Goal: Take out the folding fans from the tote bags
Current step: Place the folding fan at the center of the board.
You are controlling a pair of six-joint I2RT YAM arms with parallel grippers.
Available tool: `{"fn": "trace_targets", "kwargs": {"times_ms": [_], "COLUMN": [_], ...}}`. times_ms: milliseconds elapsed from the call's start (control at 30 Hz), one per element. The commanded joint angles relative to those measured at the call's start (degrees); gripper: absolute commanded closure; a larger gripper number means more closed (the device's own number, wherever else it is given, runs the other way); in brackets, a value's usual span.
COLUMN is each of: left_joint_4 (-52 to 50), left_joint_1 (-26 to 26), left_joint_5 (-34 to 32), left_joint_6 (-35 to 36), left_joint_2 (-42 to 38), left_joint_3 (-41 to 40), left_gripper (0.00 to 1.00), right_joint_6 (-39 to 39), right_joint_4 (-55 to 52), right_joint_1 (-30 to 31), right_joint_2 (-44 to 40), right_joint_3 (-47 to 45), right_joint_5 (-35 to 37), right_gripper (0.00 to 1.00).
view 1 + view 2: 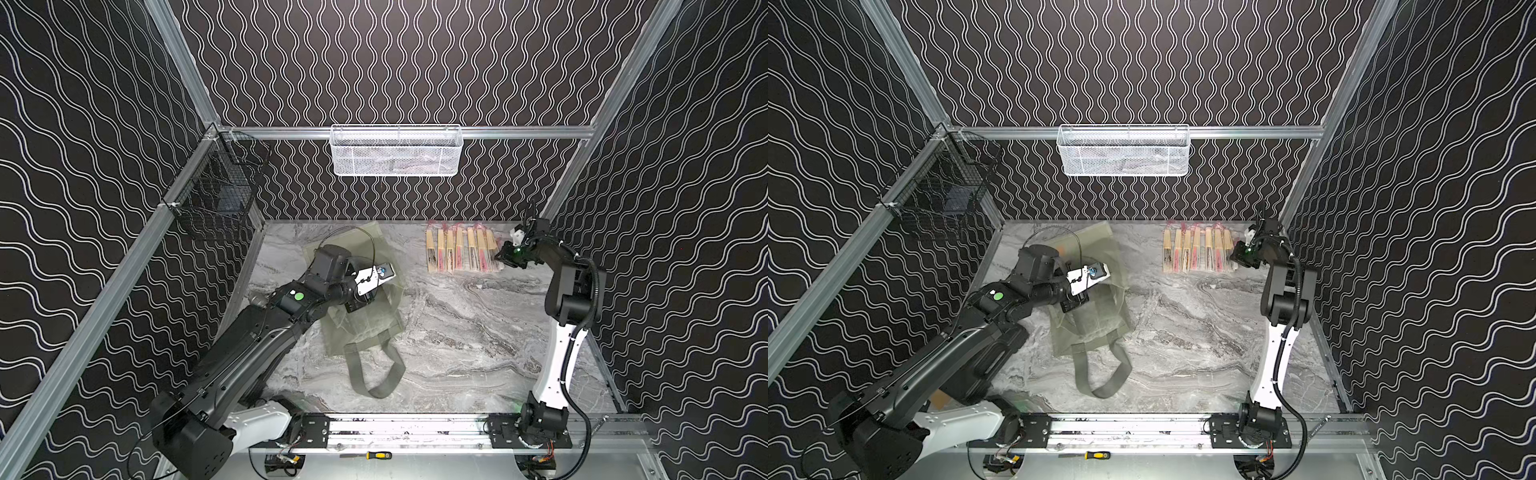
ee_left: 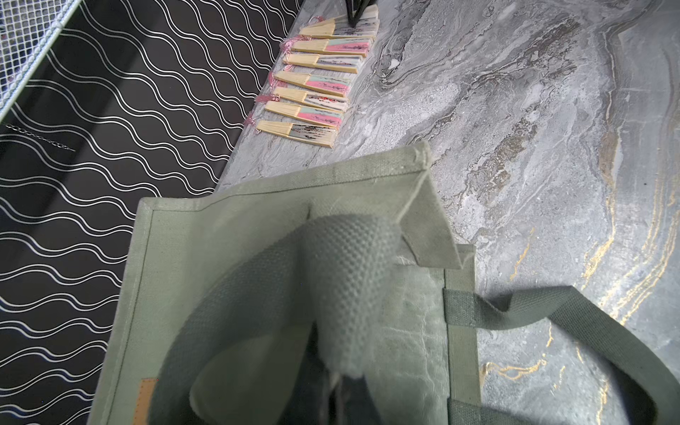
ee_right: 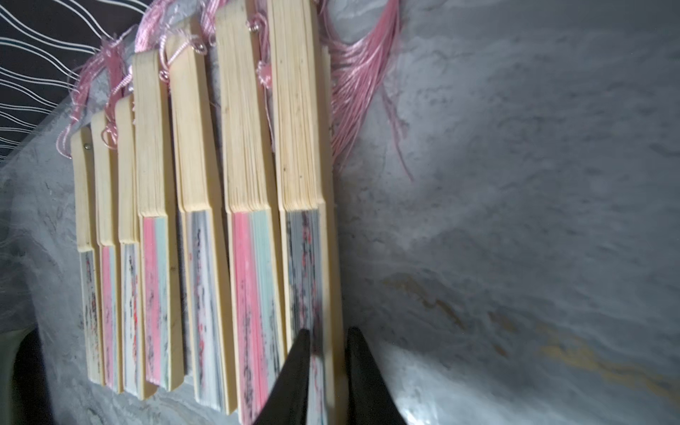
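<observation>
The folding fans (image 1: 461, 251) are out on the marble table (image 1: 457, 332), closed and laid side by side in one row near the back wall. Their pink tassels (image 3: 360, 73) point toward that wall. Seven fans can be counted in the right wrist view (image 3: 206, 257), with light wood handles and pink, pale green or dark-speckled paper edges.

The right gripper (image 3: 327, 331) is at the end of the row nearest the right arm. Its two black fingers (image 3: 362, 371) stand a narrow gap apart, and the outer wooden slat of the last fan (image 3: 305, 147) lies between them. That fan is flat on the table in line with the others. The left of the two fingers overlaps its paper edge, and whether either finger presses on the wood cannot be told.

The grey-green tote bag (image 1: 374, 328) is partly lifted by one handle over the left half of the table, well apart from the fans. Its other strap handle trails toward the front rail. The left gripper (image 1: 358, 306) sits over the middle of the bag with its jaws closed. In the left wrist view the lifted strap handle rises in a peak to the fingers, so it looks pinched. An orange mark (image 2: 149, 401) shows on the bag's side.
</observation>
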Motion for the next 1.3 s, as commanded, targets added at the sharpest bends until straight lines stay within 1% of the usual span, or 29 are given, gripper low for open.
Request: {"fn": "trace_targets", "kwargs": {"times_ms": [0,133,233,367,500,567,633,700,933,1133,1267], "left_joint_4": [2.3,2.2,2.2,2.1,2.1,2.2,2.1,2.1,2.3,2.2,2.2], "left_joint_1": [0.0,0.0,-0.1,-0.2,-0.2,-0.2,-0.2,-0.3,-0.5,-0.5,-0.5], "left_joint_5": [0.5,0.4,0.5,0.5,0.5,0.6,0.5,0.6,0.3,0.2,0.1], "left_joint_6": [0.6,0.5,0.5,0.5,0.5,0.5,0.5,0.5,0.6,0.5,0.6], "left_joint_2": [0.1,0.2,0.2,0.2,0.2,0.1,0.1,0.0,-0.2,-0.2,-0.2], "left_joint_3": [0.0,0.0,0.0,0.0,0.2,0.0,0.1,0.1,-0.1,-0.1,-0.1], "left_gripper": [1.0,1.0,1.0,1.0,1.0,1.0,1.0,1.0,1.0,1.0,1.0], "right_joint_6": [1.1,2.0,3.1,5.1,7.3,8.0,8.3,8.4,8.3,7.3,7.4], "right_joint_4": [0.3,1.0,0.9,1.2,4.2,6.7,8.3,8.2,5.9,3.6,3.7], "right_joint_1": [0.0,0.0,0.0,0.0,0.2,0.2,0.2,0.3,0.9,1.8,2.1], "right_joint_2": [-0.1,-0.9,-1.5,-3.4,-7.3,-9.1,-9.9,-9.4,-5.6,-3.4,-3.0], "right_joint_3": [0.0,-0.6,-0.7,-1.6,-5.1,-7.0,-8.1,-7.8,-6.1,-4.1,-4.6], "right_joint_5": [0.4,0.9,2.9,6.4,7.5,6.7,5.8,5.3,8.0,9.1,8.6], "right_gripper": [0.76,0.63,0.56,0.52,0.51,0.53,0.59,0.65,0.79,0.85,0.86]}}
